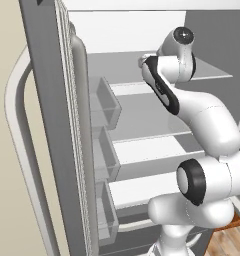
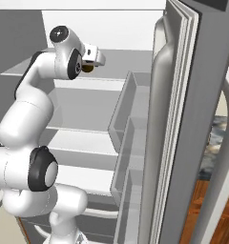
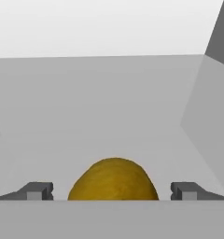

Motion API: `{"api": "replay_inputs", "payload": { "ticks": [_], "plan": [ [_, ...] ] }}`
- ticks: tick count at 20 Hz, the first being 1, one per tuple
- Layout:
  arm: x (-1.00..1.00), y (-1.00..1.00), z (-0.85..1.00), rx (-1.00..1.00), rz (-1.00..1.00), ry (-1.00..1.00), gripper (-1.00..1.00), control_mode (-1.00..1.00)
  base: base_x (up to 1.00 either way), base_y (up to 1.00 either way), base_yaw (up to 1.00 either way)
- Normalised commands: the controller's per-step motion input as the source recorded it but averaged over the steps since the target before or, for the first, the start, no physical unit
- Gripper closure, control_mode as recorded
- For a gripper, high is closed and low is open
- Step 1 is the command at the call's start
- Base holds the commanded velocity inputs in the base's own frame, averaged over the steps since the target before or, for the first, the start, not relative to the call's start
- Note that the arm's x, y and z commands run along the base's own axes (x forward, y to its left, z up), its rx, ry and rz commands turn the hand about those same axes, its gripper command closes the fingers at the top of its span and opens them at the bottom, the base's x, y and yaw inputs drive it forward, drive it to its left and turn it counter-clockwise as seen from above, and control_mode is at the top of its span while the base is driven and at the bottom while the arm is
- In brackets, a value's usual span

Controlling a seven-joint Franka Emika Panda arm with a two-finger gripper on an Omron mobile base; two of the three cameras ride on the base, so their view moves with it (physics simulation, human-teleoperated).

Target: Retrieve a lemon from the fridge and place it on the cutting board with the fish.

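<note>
White fridge (image 1: pixel 142 115) walls and clear shelves surround me — both doors stand swung wide. On an upper shelf of the fridge sits the lemon (image 3: pixel 113 180), dull yellow, and my gripper (image 3: pixel 112 191) has its jaws spread fully apart with the fruit between the two fingertips (image 3: pixel 37 190) — neither pad touching it. From the right base view, the lemon shows just beneath my wrist.

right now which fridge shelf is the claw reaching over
The top shelf, highest of the stacked shelves: the open claw sits at that level, straddling the lemon on it.
</note>
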Motion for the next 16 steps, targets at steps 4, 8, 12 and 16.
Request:
{"api": "replay_inputs", "payload": {
  "ticks": [4, 8, 12, 16],
  "plan": [
    [0.0, 0.0, -0.07, 0.0, 0.0, 0.01, -1.0, -1.0, 0.0, 0.0, 0.0],
    [0.0, 0.0, -0.08, 0.0, 0.0, 0.05, -1.0, -1.0, 0.0, 0.0, 0.0],
    [0.0, 0.0, -0.08, 0.0, 0.0, 0.07, -1.0, -1.0, 0.0, 0.0, 0.0],
    [0.0, 0.0, -0.07, 0.0, 0.0, 0.07, -1.0, -1.0, 0.0, 0.0, 0.0]
  ]
}}
